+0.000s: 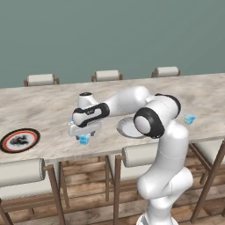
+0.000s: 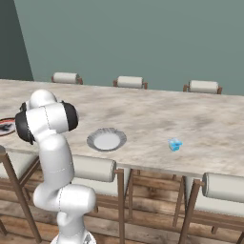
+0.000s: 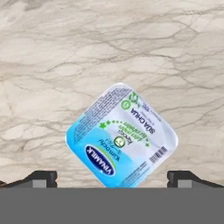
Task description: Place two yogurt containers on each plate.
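Glossy white arm (image 1: 167, 145), black joints

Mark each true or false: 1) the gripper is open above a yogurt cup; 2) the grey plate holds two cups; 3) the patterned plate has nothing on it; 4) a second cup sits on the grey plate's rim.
1) True: the gripper hangs open over a light blue yogurt cup.
2) False: the grey plate holds none.
3) True: the patterned plate is bare.
4) False: the second cup stands apart on the counter.

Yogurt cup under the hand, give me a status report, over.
Gripper open, fingers wide either side of the yogurt cup. Cup sits on the counter, not gripped. Second cup right of the grey plate. Nothing in the way.
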{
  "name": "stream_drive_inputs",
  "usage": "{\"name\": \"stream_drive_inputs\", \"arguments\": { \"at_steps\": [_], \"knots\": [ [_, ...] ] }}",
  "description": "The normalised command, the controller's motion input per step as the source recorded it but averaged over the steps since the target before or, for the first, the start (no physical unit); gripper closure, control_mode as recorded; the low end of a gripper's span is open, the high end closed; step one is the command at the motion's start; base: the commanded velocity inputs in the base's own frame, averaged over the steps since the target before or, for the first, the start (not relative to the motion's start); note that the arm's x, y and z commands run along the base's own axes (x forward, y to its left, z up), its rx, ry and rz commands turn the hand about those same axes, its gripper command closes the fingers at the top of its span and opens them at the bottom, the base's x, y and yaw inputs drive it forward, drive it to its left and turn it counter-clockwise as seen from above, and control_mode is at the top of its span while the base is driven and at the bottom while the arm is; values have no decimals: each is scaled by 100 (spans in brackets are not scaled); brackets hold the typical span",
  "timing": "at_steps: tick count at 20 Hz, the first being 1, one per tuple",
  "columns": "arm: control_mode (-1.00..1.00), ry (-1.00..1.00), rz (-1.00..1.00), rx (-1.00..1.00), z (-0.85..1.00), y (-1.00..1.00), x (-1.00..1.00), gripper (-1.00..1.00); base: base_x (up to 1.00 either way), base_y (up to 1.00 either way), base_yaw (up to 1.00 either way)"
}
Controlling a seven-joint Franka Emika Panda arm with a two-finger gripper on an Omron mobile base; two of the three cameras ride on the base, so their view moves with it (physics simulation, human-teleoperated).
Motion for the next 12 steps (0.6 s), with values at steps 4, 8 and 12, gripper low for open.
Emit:
{"name": "stream_drive_inputs", "arguments": {
  "at_steps": [4,8,12],
  "knots": [
    [-100,0,0,0,-4,0,11,-100,0,0,0],
    [-100,0,0,0,0,0,17,-100,0,0,0],
    [-100,0,0,0,0,0,17,-100,0,0,0]
  ]
}}
